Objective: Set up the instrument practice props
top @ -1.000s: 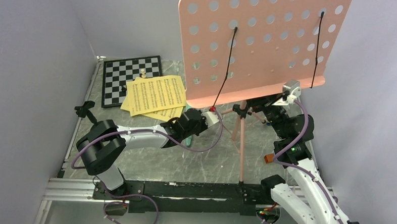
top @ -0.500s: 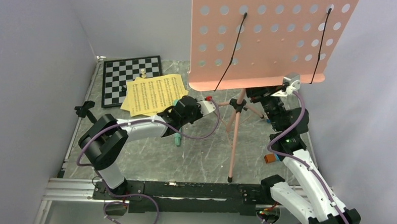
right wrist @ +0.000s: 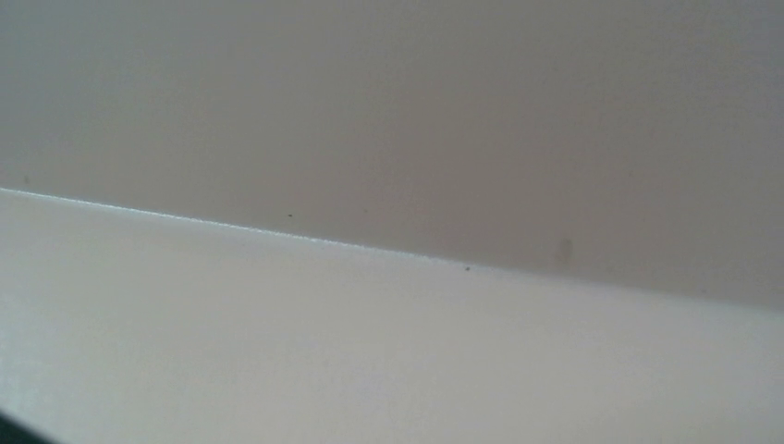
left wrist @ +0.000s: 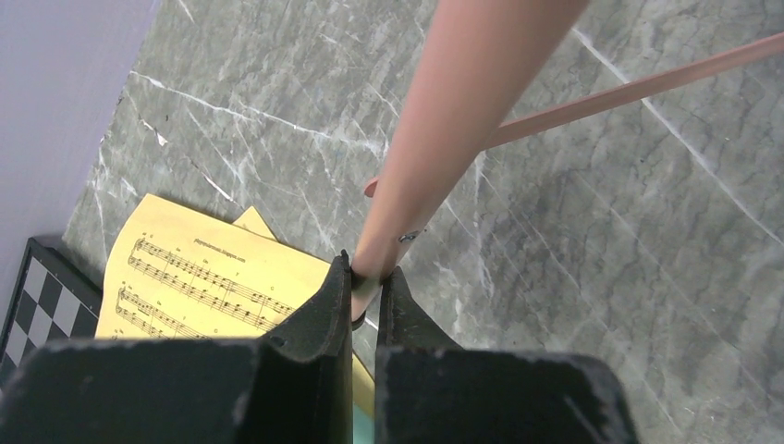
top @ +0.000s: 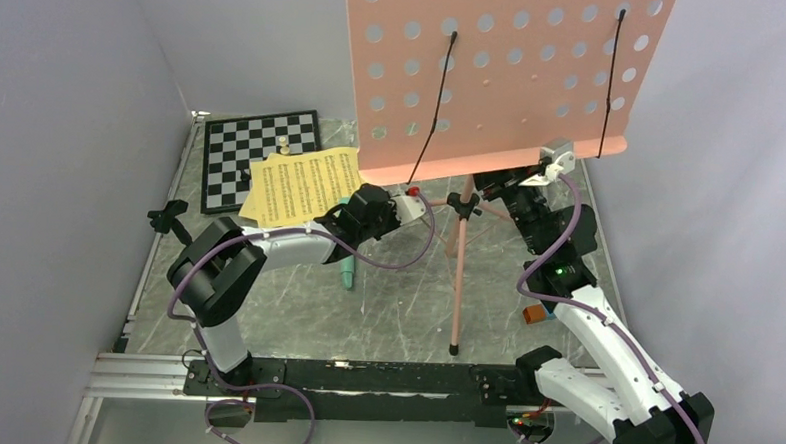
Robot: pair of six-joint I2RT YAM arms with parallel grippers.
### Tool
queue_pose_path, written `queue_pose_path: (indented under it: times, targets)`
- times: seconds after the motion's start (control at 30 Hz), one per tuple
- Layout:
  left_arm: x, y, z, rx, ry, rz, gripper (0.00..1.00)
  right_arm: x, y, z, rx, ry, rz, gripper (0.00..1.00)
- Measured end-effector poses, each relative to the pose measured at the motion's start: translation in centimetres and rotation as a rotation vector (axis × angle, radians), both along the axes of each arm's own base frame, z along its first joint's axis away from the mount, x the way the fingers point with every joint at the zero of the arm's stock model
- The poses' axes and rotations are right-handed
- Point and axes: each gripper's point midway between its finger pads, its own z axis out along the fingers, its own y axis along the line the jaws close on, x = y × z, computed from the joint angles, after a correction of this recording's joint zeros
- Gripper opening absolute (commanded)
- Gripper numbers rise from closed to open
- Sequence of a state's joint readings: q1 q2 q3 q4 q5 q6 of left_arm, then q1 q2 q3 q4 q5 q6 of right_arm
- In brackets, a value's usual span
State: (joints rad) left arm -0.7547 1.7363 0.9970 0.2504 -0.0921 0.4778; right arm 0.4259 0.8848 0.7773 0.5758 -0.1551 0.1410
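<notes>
- A pink perforated music stand (top: pixel 495 76) stands on thin tripod legs on a grey marble table (top: pixel 295 313).
- The left gripper (left wrist: pixel 368 277) is clamped on one pink tube of the stand.
- The right gripper (top: pixel 501 180) sits under the stand's desk; its grip cannot be made out.
- Yellow sheet-music pages (top: pixel 305 186) lie left of the stand, overlapping a chessboard (top: pixel 242 145).
- A mint-green tube (top: pixel 348 272) lies left of the stand, partly under the left arm.

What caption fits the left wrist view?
Left gripper clamps a pink music stand leg above yellow sheet music on the marble table.
</notes>
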Motion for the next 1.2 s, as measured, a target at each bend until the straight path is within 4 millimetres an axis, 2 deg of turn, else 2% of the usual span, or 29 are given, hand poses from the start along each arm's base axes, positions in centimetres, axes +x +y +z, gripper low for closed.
queue_pose_path:
  times: [0.33,0.67,1.0,1.13,1.2]
  targets:
    - [1.4,-0.2,-0.1,-0.010,-0.029,-0.001,0.00,-0.2,0.6,0.1,-0.029,-0.021,0.005,0.00]
    - [2.9,-0.1,0.7,-0.012,-0.054,-0.014,0.00,0.2,0.0,0.4,-0.010,-0.027,-0.035,0.00]
    - [3.1,0.5,-0.5,0.025,-0.010,-0.030,0.00,1.6,0.0,-0.6,0.006,0.015,-0.061,0.00]
    - [3.5,0.3,-0.8,0.042,0.006,-0.037,0.06,2.0,-0.1,-0.8,0.007,0.025,-0.072,0.00]
    - [3.6,0.0,-0.9,0.048,0.014,-0.042,0.13,2.0,-0.1,-0.9,0.005,0.025,-0.075,0.00]
